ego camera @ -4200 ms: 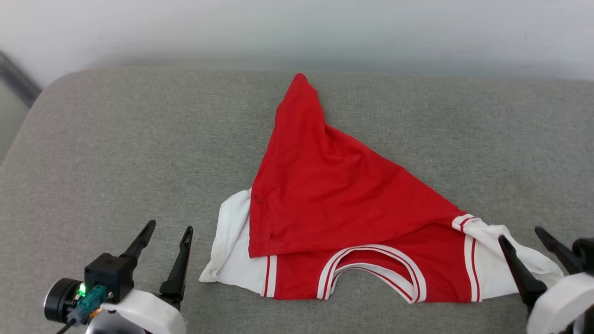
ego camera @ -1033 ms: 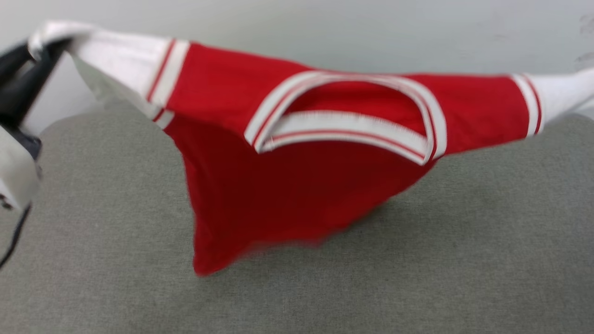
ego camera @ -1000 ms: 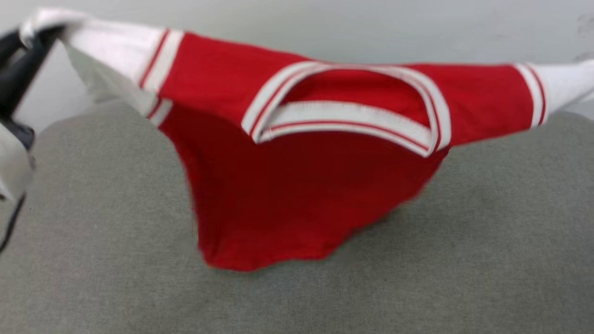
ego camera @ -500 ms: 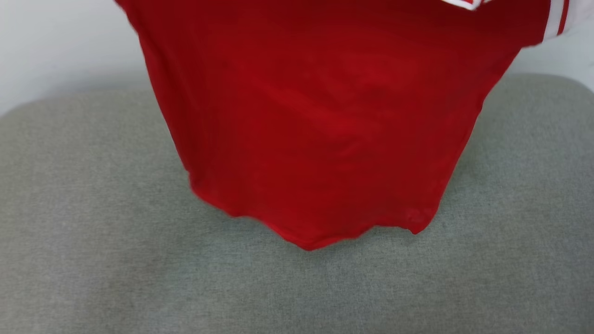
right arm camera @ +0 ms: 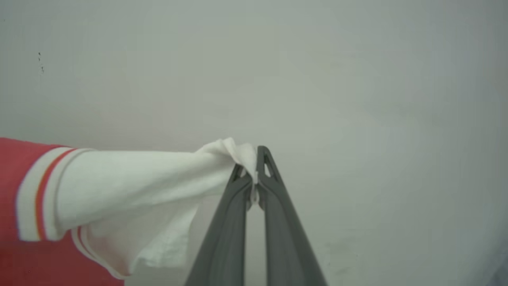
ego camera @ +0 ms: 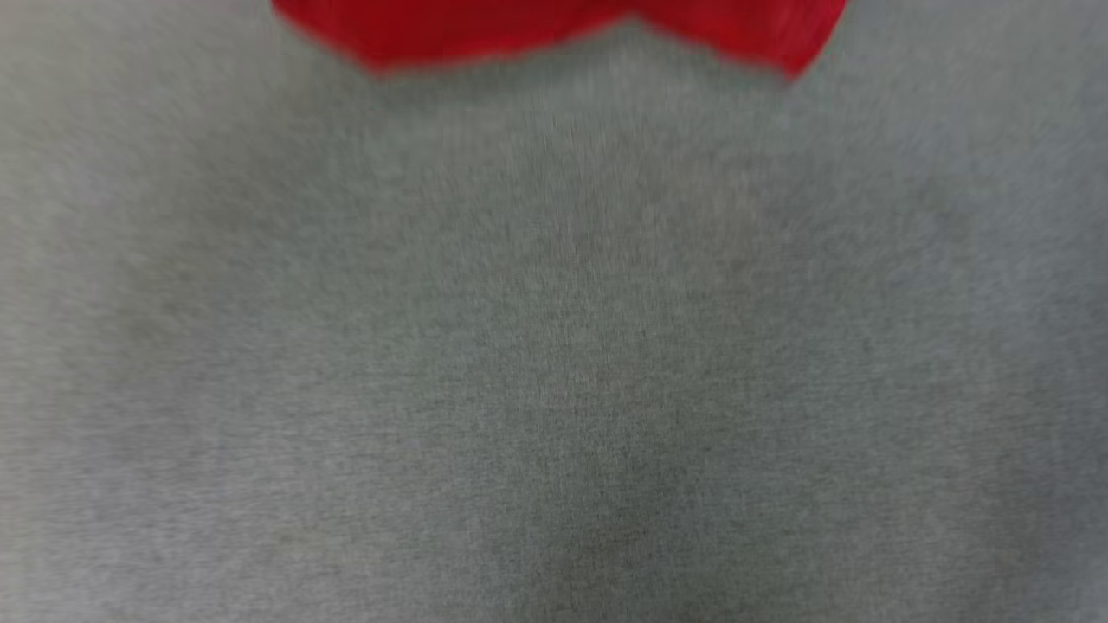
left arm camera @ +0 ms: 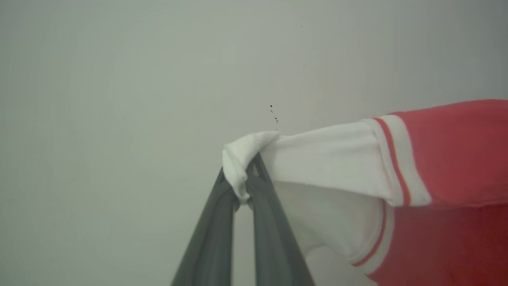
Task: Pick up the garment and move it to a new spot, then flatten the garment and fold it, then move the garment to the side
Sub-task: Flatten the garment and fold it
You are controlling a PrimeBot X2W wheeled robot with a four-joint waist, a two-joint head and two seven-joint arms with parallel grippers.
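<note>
The garment [ego camera: 554,26] hangs in the air, and its red lower hem shows at the top of the blurred head view, above the grey cushion [ego camera: 554,346]. In the left wrist view my left gripper [left arm camera: 244,180] is shut on the tip of one white sleeve [left arm camera: 317,155], with the striped trim and red body [left arm camera: 456,155] stretching off to the right. In the right wrist view my right gripper [right arm camera: 251,167] is shut on the tip of the other white sleeve [right arm camera: 139,178], the red body [right arm camera: 12,178] off to the left. Both sleeves are pulled taut.
A plain pale wall [left arm camera: 119,79] stands behind both grippers. The grey upholstered cushion spreads under the hanging shirt.
The shirt has gone further up and out of the head view, from collar and sleeves in sight to only the hem. The head view has shifted down onto the cushion. Both grips hold.
</note>
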